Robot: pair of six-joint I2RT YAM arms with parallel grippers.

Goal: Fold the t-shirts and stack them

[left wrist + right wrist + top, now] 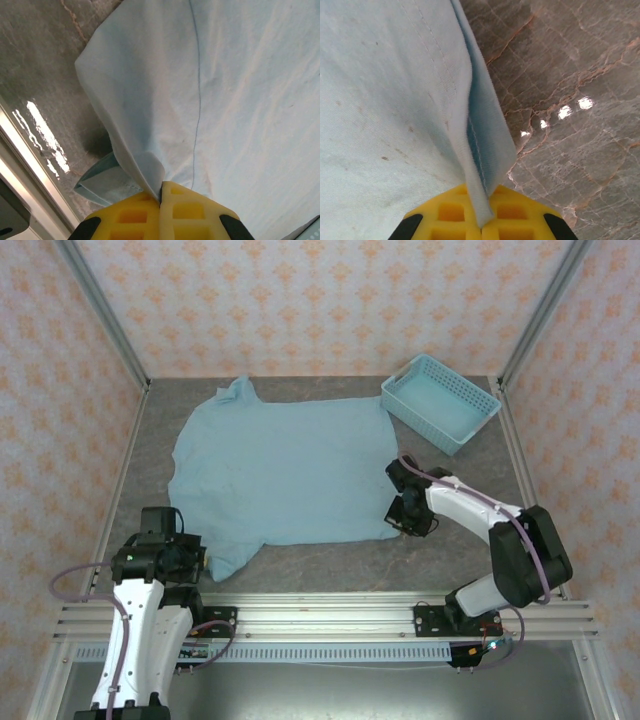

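A light blue t-shirt (280, 472) lies spread flat across the middle of the grey table, plain side up, no print visible. My left gripper (203, 558) is shut on the shirt's near left sleeve; in the left wrist view the cloth (150, 125) rises out of the closed yellow fingers (190, 210). My right gripper (397, 516) is shut on the shirt's near right hem corner; in the right wrist view the stitched hem (482, 155) is pinched between the yellow fingers (450, 215).
A light blue perforated plastic basket (440, 402) stands at the back right, just beyond the shirt. Patterned walls with metal posts enclose the table (379, 481). An aluminium rail (320, 615) runs along the near edge.
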